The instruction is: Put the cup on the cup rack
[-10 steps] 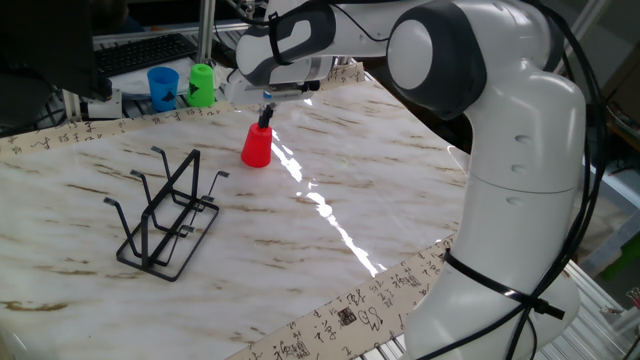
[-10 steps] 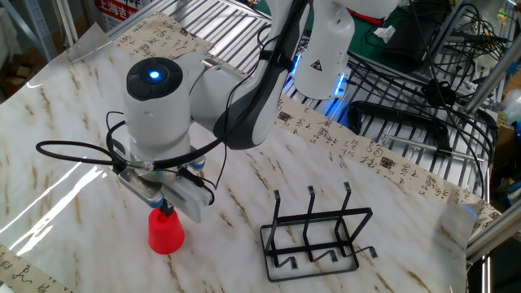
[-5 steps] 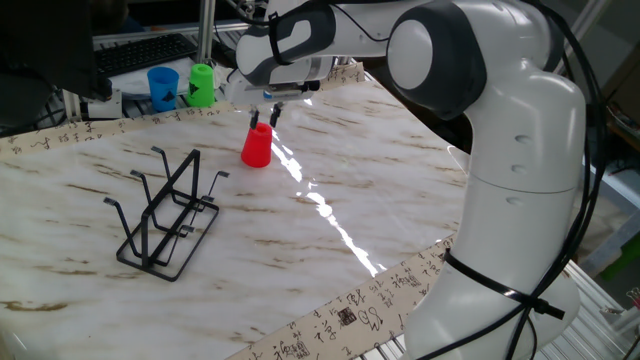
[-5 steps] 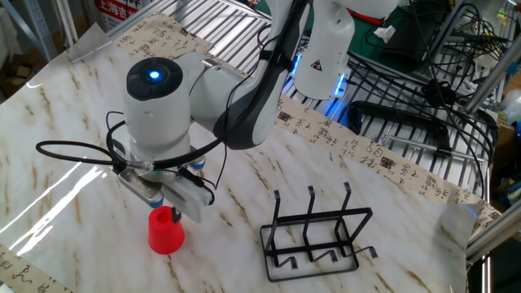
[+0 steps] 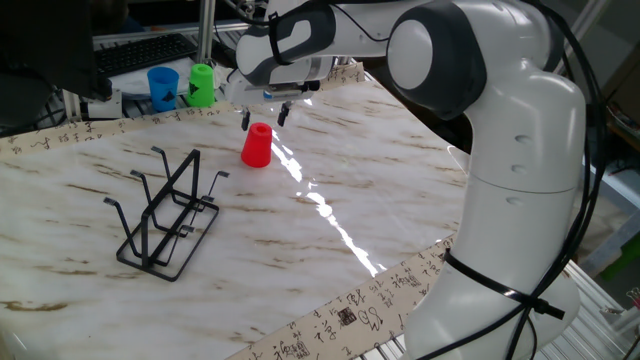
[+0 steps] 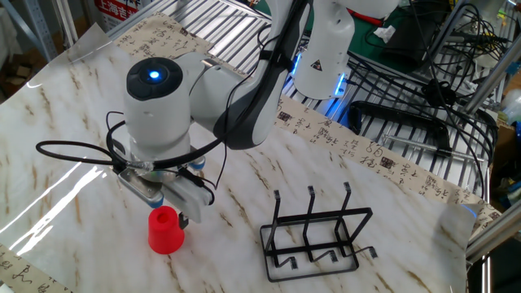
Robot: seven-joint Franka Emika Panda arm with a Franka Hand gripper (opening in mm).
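Note:
The red cup (image 5: 256, 146) stands upside down on the marble table, also in the other fixed view (image 6: 164, 230). My gripper (image 5: 262, 116) hovers just above it, open, with one finger on each side of the cup's top and nothing held. In the other fixed view the gripper (image 6: 168, 209) is partly hidden under the arm's wrist. The black wire cup rack (image 5: 165, 213) stands well to the cup's left and nearer the camera. It also shows in the other fixed view (image 6: 316, 233) to the cup's right.
A blue cup (image 5: 162, 87) and a green cup (image 5: 202, 84) stand at the table's far edge. The arm's large white base (image 5: 520, 200) fills the right side. A patterned paper strip (image 5: 330, 320) borders the table's edge.
The fingers were shut at the cup's top one second ago. They have opened and now straddle the top. The cup and rack have not moved.

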